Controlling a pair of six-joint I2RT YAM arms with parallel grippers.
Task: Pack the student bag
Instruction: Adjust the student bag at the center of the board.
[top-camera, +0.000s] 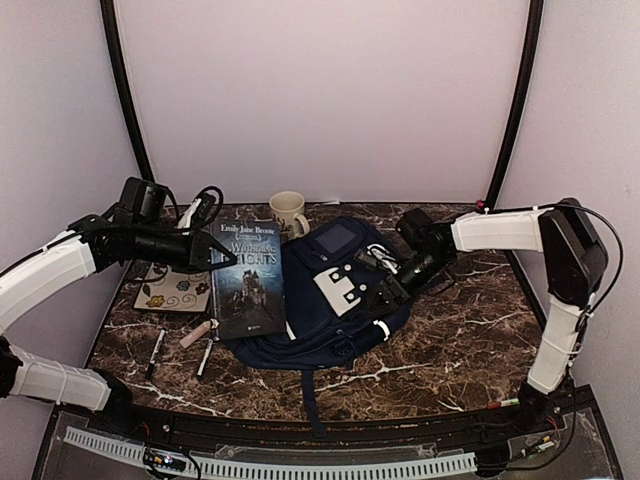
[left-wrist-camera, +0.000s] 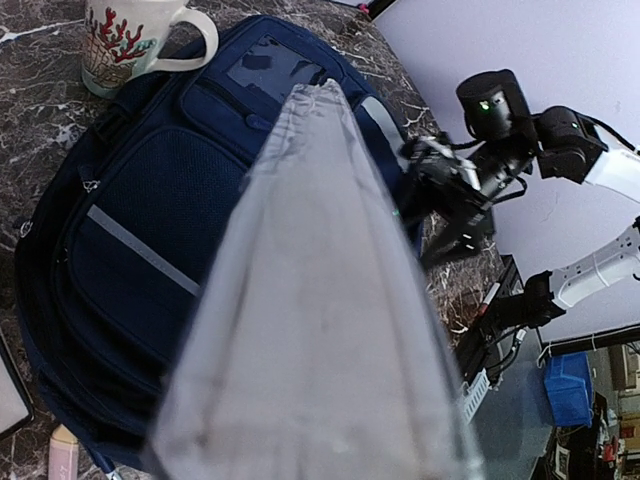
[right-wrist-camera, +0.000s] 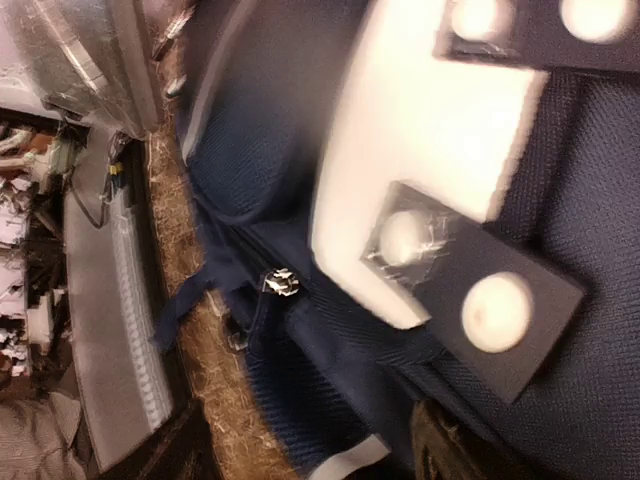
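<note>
Student bag (top-camera: 300, 335) beneath right gripper (top-camera: 386, 286)

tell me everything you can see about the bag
The bag is a big navy fabric backpack lying front up in the middle of the marble table. It has a white patch with dark buckle straps, a grey stripe, a shiny panel near its top and a strap trailing toward the near edge. A book overlaps its left edge; the right claw is at its right side.
</note>
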